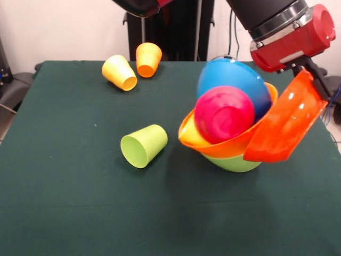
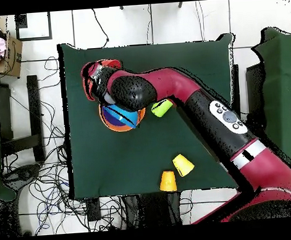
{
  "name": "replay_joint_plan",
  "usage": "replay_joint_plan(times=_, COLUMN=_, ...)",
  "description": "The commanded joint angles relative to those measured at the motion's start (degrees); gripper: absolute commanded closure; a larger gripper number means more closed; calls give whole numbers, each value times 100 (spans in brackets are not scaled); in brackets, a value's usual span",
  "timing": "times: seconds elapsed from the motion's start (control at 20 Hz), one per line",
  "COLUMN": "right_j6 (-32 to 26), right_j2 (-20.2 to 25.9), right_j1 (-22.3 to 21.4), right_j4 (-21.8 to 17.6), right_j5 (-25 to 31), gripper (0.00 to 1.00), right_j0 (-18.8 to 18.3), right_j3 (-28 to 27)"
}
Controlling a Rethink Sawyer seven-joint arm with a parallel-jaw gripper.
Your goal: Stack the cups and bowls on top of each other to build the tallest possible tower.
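The bowl pile (image 1: 234,133) fills the right middle of the front view, with the arm (image 1: 282,26) and a tilted red-orange bowl (image 1: 285,125) crowding its right side from the upper right. A lime cup (image 1: 144,145) lies on its side left of centre, and yellow (image 1: 119,72) and orange (image 1: 148,58) cups sit touching at the upper middle. The table (image 1: 64,202) is bare along the whole lower band and the left side.

red and black arm (image 1: 277,24) reaching down at the right, gripper (image 1: 315,80) clamped on something held tilted
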Motion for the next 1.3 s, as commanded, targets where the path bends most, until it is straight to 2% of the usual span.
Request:
replay_joint_plan(times=0.05, right_j6=-1110, right_j2=-129, right_j1=92, right_j4=-20, right_j5=866, gripper=100, right_j0=120, right_j3=140)
replay_joint_plan(times=0.35, right_j6=-884, right_j2=-274, right_j1=192, right_j4=-190, right_j5=540, gripper=100, right_j0=348, right_j3=49)
replay_joint_plan(times=0.75, right_j6=-520, right_j2=-333, right_j1=113, right_j4=-132, right_j5=282, gripper=100, right_j0=624, right_j3=-3)
replay_joint_plan(times=0.95, right_j6=-750, right_j2=-376, right_j1=168, right_j4=-106, right_j5=526, gripper=100, right_j0=623, right_j3=-223)
replay_joint_plan(times=1.1, right_j6=-1313, right_j2=-486, right_j1=475, right_j4=-260, right_j5=820, gripper=100, right_j0=631, right_j3=-724)
replay_joint_plan(times=1.3, right_j6=-1670, right_j2=-428, right_j1=602, right_j4=-284, right_j5=1041, gripper=100, right_j0=535, right_j3=-942)
